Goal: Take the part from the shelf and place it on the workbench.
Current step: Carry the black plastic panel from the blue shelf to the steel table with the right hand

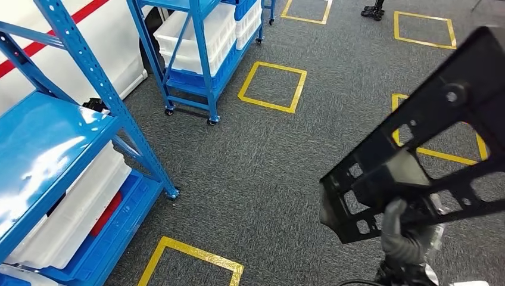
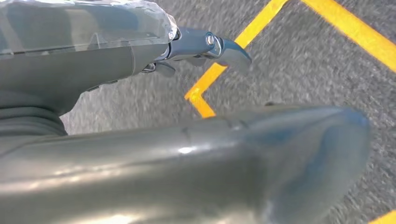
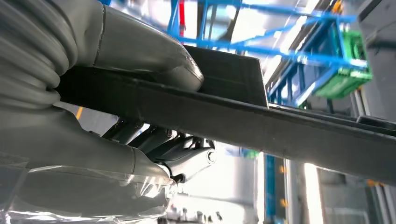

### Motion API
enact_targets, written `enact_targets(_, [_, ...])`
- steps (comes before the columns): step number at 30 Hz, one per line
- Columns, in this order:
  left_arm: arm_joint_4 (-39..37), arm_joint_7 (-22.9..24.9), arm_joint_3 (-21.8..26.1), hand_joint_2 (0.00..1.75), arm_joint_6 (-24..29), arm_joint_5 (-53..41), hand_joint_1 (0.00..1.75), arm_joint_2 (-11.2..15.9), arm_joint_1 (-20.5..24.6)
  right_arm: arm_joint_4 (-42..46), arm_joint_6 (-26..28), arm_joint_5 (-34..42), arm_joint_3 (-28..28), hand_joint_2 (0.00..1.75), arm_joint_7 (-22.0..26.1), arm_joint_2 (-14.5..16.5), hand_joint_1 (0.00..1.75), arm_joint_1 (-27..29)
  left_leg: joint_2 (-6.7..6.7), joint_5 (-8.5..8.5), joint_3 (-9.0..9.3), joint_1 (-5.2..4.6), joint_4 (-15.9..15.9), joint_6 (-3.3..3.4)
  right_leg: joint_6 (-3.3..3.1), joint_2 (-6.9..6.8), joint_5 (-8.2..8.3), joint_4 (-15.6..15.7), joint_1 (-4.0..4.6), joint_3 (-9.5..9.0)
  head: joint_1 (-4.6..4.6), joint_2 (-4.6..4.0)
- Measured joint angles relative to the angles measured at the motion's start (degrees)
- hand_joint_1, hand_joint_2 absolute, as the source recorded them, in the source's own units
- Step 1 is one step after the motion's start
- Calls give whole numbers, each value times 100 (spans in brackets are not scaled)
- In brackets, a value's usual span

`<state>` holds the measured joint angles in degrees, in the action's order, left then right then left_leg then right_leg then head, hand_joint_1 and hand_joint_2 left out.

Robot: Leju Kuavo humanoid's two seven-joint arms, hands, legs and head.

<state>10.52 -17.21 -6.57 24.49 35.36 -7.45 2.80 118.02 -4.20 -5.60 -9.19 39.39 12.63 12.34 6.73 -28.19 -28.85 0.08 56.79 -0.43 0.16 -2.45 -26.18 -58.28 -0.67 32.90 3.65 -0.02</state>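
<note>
The right hand [image 1: 404, 233] grips the flat black perforated plastic part [image 1: 417, 149] at its lower end, so the part's long axis rises away from the fingers, off the blue metal shelf [image 1: 71, 137]. The left hand [image 2: 205, 46] hangs with nothing in it, fingers open and extended. Grey carpet floor [image 1: 250, 173] with yellow tape squares lies beside that shelf, and I judge the carry to the workbench remains.

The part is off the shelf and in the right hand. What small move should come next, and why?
Probably keep carrying: the right hand grips the black part above grey carpet, the blue shelf is alongside, and there is no workbench ahead to set it on.
</note>
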Motion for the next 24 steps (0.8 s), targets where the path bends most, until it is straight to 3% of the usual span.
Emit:
enact_targets(1, [1, -40, 36, 0, 7, 12, 0, -23, 23, -138, 42, -7, 191, 175, -20, -46, 175, -114, -54, -30, -2, 13, 30, -33, -38, 54, 20, 18, -7, 11, 0, 0])
enact_targets(3, [2, -154, 107, 0, 46, 57, 0, -50, 45, -395, 118, 15, 535, 175, -58, -120, 175, -331, -331, -265, -145, 42, 367, -77, -118, 157, 67, 54, -29, 25, 0, 0])
enact_targets(5, [2, -284, 188, 0, 105, 109, 0, -63, 37, -620, 161, 68, 833, 175, -87, -187, 175, -512, -574, -651, -494, 57, 1116, -85, -160, 268, 89, 58, -19, 54, 1, 0])
enact_targets(6, [2, -337, 224, 0, 128, 122, 0, -66, 29, -719, 181, 92, 963, 175, -96, -221, 175, -578, -606, -778, -670, 58, 1473, -86, -170, 338, 95, 56, -10, 65, 0, 0])
enact_targets(7, [2, -375, 254, 0, 150, 125, 0, -68, 16, -808, 201, 110, 1079, 175, -103, -257, 175, -634, -617, -794, -778, 58, 1672, -86, -175, 417, 100, 53, -3, 73, 0, 0])
enact_targets(8, [2, -399, 277, 0, 177, 126, 0, -70, 2, -891, 220, 123, 1188, 175, -109, -293, 175, -686, -623, -695, -790, 58, 1656, -80, -175, 501, 103, 46, 1, 76, 0, 0])
enact_targets(9, [2, -409, 295, 0, 210, 133, 0, -72, -10, -962, 237, 127, 1289, 175, -122, -327, 175, -740, -643, -498, -707, 60, 1428, -69, -171, 586, 105, 35, 2, 76, 0, 0])
enact_targets(11, [1, -396, 340, 0, 296, 157, 0, -76, -32, -1086, 284, 88, 1493, 175, -157, -386, 175, -868, -833, -75, -411, 68, 680, -32, -141, 744, 98, -5, 7, 89, 0, 0])
enact_targets(12, [-1, -386, 365, 0, 335, 170, 0, -80, -39, -1141, 317, 56, 1594, 175, -180, -407, 175, -934, -939, 32, -292, 74, 390, -17, -112, 815, 98, -30, 8, 112, 1, 0])
enact_targets(14, [-3, -368, 404, 0, 392, 184, 0, -97, -41, -1232, 393, 4, 1769, 175, -219, -440, 175, -1031, -1039, 52, -215, 66, 170, 13, -31, 931, 118, -52, 1, 170, 1, 0])
enact_targets(16, [-3, -350, 420, 0, 415, 189, 0, -123, -23, -1287, 441, -16, 1867, 175, -253, -479, 175, -1061, -928, 83, -206, 70, 120, 78, 47, 967, 135, -56, -13, 210, 0, 0])
enact_targets(18, [-3, -327, 427, 0, 419, 179, 0, -144, -23, -1325, 462, -22, 1914, 175, -275, -519, 175, -1091, -790, 123, -196, 80, 68, 163, 99, 694, -23, -297, 2, 336, -1, 0])
enact_targets(20, [-3, -310, 429, 0, 417, 166, 0, -154, -41, -1363, 466, -21, 1964, 175, -298, -549, 175, -1142, -642, 129, -201, 53, 55, 211, 135, 375, -367, -950, 0, 654, -2, 0])
enact_targets(22, [-3, -302, 431, 0, 419, 165, 0, -158, -48, -1411, 466, -21, 2018, 175, -329, -573, 175, -1166, -488, 120, -206, 27, 57, 227, 167, 300, -568, -1544, -24, 940, -2, 0])
enact_targets(23, [-3, -307, 432, 0, 423, 166, 0, -159, -46, -1438, 467, -22, 2046, 175, -343, -585, 175, -1173, -411, 113, -205, 20, 60, 227, 176, 283, -521, -1578, -33, 950, -2, 0])
enact_targets(24, [-3, -320, 433, 0, 431, 164, 0, -161, -41, -1464, 469, -23, 2074, 175, -354, -596, 175, -1185, -339, 105, -199, 16, 62, 221, 175, 249, -380, -1383, -37, 840, -2, 0])
